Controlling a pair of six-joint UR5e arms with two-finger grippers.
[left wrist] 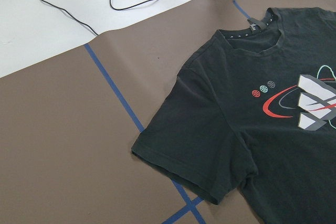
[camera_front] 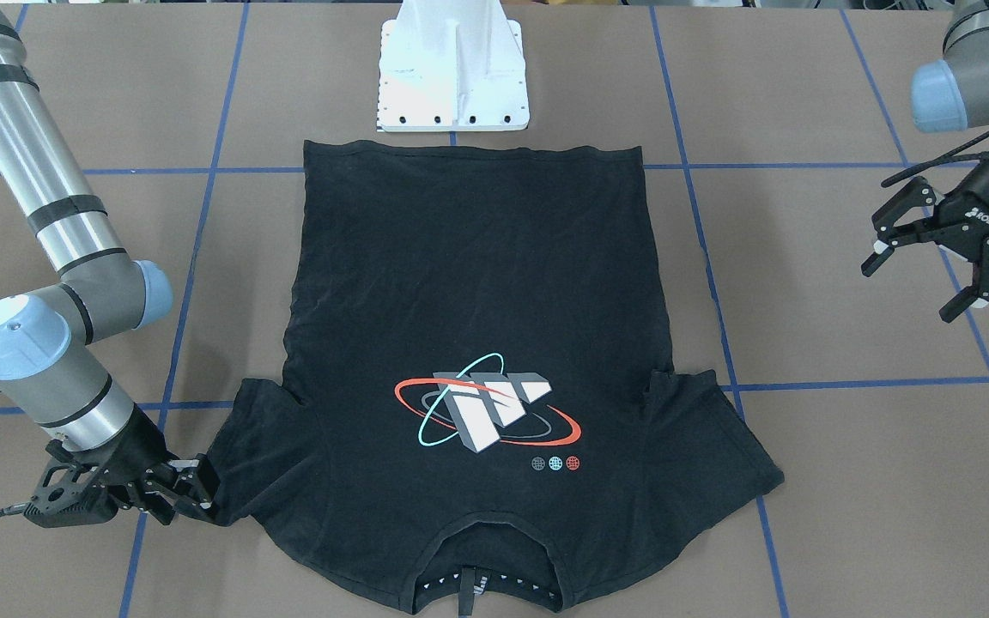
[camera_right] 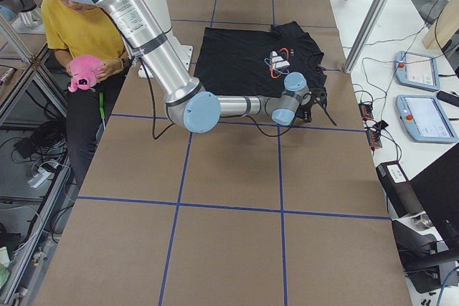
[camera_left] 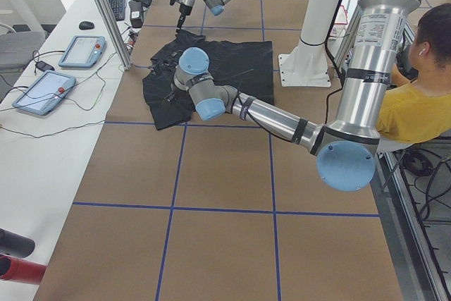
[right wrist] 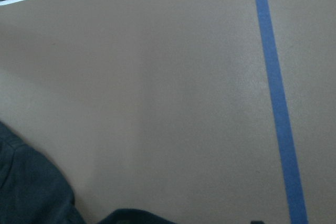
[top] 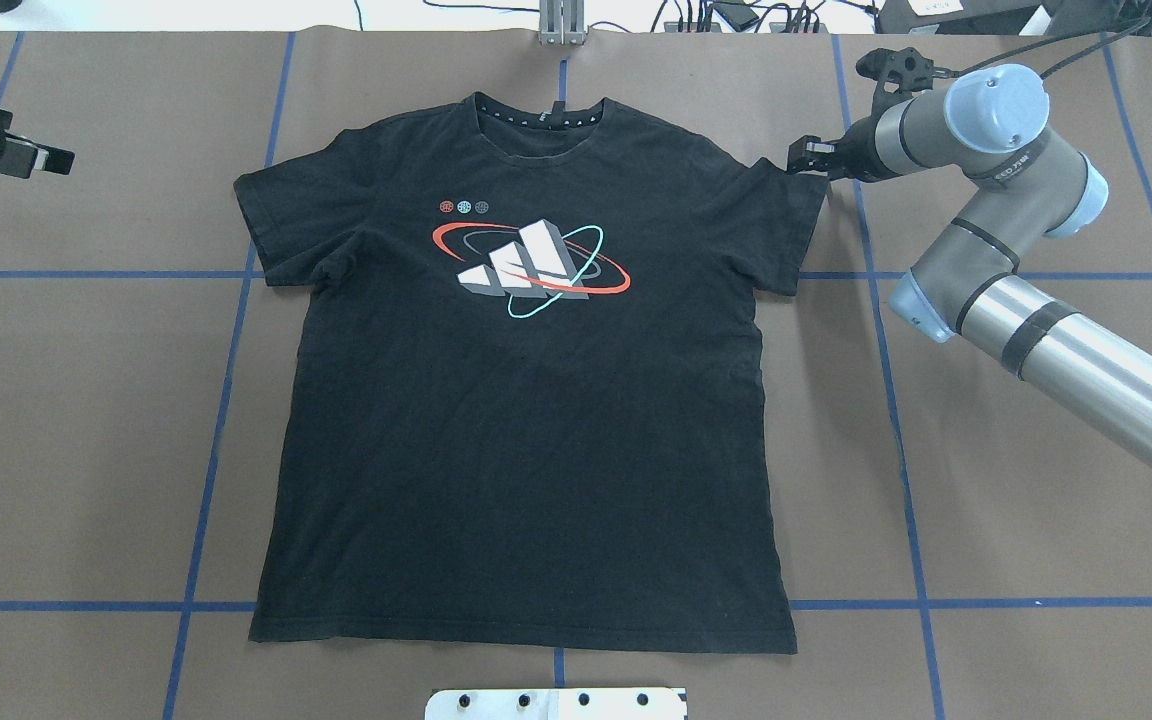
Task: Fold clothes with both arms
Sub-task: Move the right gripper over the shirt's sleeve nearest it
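Nearest us in the front-facing view is the collar (camera_front: pixel 486 575) of the T-shirt (camera_front: pixel 477 283), almost at the bottom edge. We see the T-shirt lying flat and face up in the middle of the table (camera_front: pixel 846 481), collar away from the robot.

We find the right claw (camera_front: pixel 194 493) low at the tip of one sleeve (camera_front: pixel 258 446), with its fingertips touching the sleeve's outer edge. They have not yet closed on the cloth. The right wrist view shows only a dark corner of fabric on brown table. The left claw (camera_front: pixel 924 279) hangs above the table with its fingers spread wide, holding nothing, well apart from the other sleeve (camera_front: pixel 718 446).

The T-shirt is black and short-sleeved. Its graphic (camera_front: pixel 490 410) shows three grey-white bars crossed by a red ring and a teal ring, with three small dots beside it. Both sleeves are spread outward, and small creases gather at the armpits.

The hem (camera_front: pixel 473 148) runs straight, just beside the white base (camera_front: pixel 453 77). Bare brown table marked with blue tape lines (camera_front: pixel 889 382) lies on both sides of the T-shirt. In the overhead view, the collar lies near the far table edge, where cables (top: pixel 696 15) run.
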